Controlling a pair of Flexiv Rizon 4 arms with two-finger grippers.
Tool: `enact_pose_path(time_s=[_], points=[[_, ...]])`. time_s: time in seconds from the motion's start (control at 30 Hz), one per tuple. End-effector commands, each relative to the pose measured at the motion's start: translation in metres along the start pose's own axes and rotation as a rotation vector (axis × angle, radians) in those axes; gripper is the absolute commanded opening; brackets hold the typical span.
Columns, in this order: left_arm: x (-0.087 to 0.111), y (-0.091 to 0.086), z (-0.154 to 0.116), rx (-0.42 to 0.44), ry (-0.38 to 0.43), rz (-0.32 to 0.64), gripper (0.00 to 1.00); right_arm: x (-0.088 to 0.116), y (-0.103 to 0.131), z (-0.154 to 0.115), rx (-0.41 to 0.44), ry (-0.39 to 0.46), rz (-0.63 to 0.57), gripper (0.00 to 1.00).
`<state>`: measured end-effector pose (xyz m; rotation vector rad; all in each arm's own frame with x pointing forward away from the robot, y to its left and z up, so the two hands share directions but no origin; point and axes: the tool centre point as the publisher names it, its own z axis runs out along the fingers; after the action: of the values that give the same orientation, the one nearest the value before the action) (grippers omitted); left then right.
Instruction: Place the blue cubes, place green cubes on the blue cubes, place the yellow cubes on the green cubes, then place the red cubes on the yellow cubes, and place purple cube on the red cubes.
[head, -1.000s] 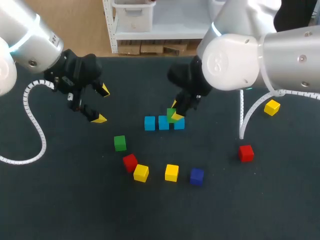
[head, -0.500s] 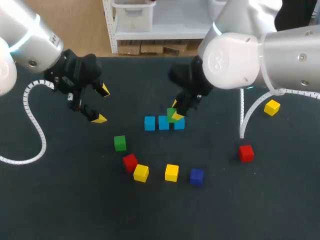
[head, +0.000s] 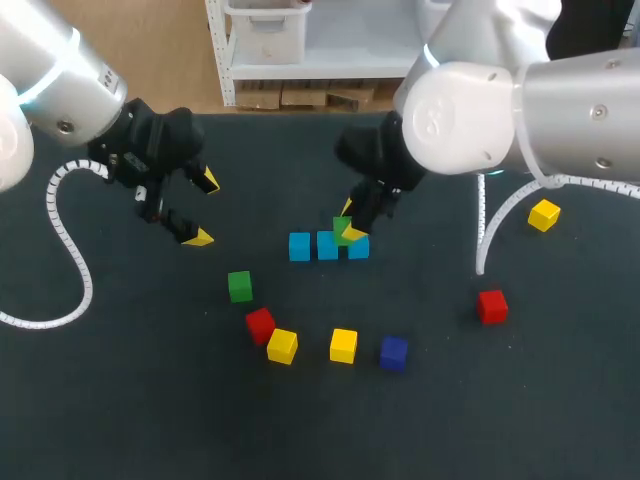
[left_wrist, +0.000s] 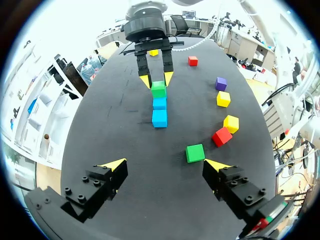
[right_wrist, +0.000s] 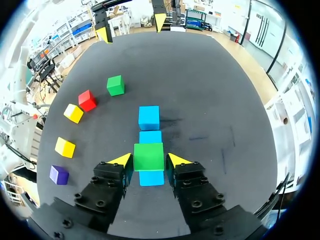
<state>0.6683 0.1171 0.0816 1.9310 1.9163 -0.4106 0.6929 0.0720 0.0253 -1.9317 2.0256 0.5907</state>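
Right hand (right_wrist: 149, 161): narrowed onto a green cube (right_wrist: 148, 156), with one yellow tip against each of two opposite faces.
Held green cube: near the tabletop (head: 420, 420) centre, over the row of three blue cubes (head: 327, 245). It sits above the seam between the middle cube and the one at the row's 3 o'clock end. I cannot tell whether it rests on them.
Left hand (head: 204, 208): spread wide, holding and touching nothing, at 9 o'clock from the row and well apart from it.
Loose cubes: a second green cube (head: 239, 286) lies at 8 o'clock from the row. A red cube (head: 260, 324), two yellow cubes (head: 343, 345) and a purple cube (head: 393, 352) curve from 7 to 5 o'clock. A far red cube (head: 491, 306) lies at 4 o'clock and a far yellow cube (head: 544, 214) at 3 o'clock.
Head view: the right arm (head: 500, 100) covers part of the grip.
Left wrist view: faces the right hand front-on, showing both fingers flanking the green cube.
Right wrist view: blue shows on both sides of the green cube along the row. The far red and far yellow cubes lie outside this view, though the other two views show them.
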Motion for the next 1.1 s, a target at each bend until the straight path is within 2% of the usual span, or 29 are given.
enact_pose_path(time_s=[0.03,0.2,0.3,0.33,0.77,0.9,1.1], points=[[0.001,-0.001,0.0,-0.002,-0.004,0.004,1.0,0.001,-0.001,0.0,-0.003,-0.001,0.001,0.44],[0.001,-0.001,0.0,-0.002,-0.004,0.004,1.0,0.001,-0.001,-0.001,-0.002,-0.004,0.003,0.47],[0.001,-0.001,0.0,-0.002,-0.004,0.004,1.0,0.0,0.0,-0.003,0.001,-0.013,-0.003,0.91],[0.001,-0.001,0.0,-0.002,-0.004,0.004,1.0,-0.001,0.001,-0.005,0.003,-0.016,-0.006,1.0],[0.001,-0.001,0.0,-0.002,-0.004,0.004,1.0,0.015,0.011,-0.04,0.045,-0.044,0.02,1.0],[0.001,-0.001,0.0,-0.002,-0.004,0.004,1.0,0.028,0.015,-0.058,0.059,-0.071,0.036,1.0],[0.001,-0.001,0.0,-0.002,-0.004,0.004,1.0,0.058,0.022,-0.083,0.054,-0.164,0.062,1.0]])
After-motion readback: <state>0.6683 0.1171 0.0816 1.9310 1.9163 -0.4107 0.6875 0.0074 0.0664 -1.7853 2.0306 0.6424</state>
